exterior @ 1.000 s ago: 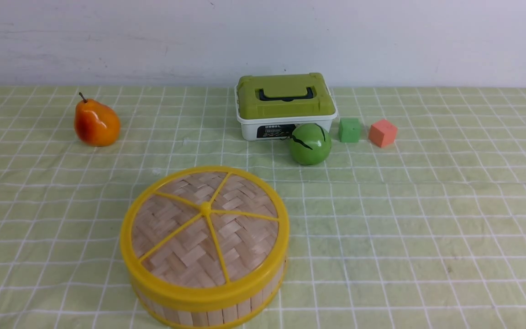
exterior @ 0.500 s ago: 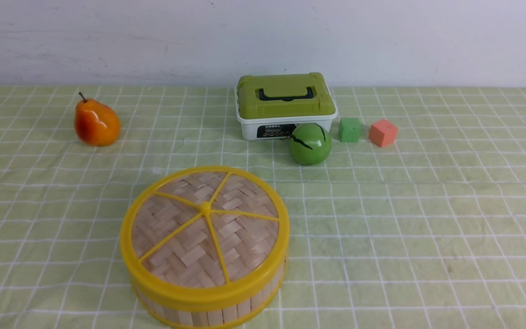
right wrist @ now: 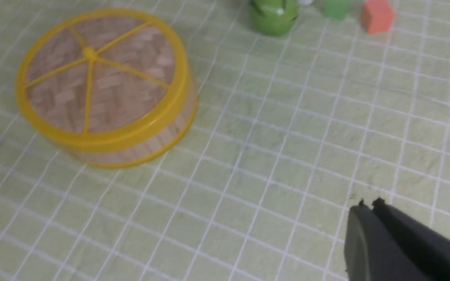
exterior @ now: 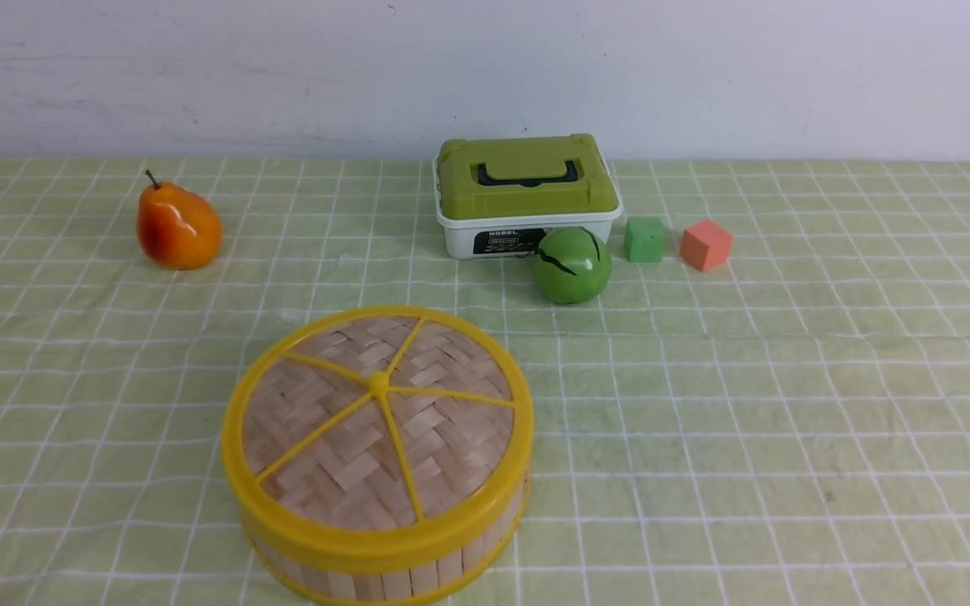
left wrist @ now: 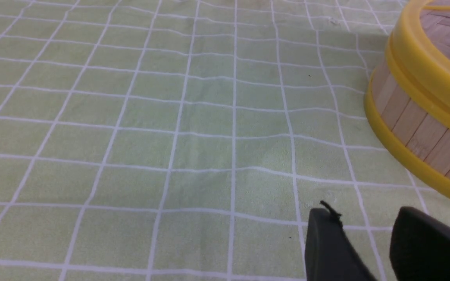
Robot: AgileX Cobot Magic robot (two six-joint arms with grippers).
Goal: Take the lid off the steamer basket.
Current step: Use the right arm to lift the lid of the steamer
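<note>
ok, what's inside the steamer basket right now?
Can't tell. The lid sits on top of the steamer basket and covers the whole opening. Only the slatted outer wall shows; any contents are hidden.

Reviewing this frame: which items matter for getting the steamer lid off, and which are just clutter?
For the job: woven bamboo lid, which sits closed on the steamer basket.

Lying about: pear; white box with green lid; green ball; green cube; orange-pink cube.
</note>
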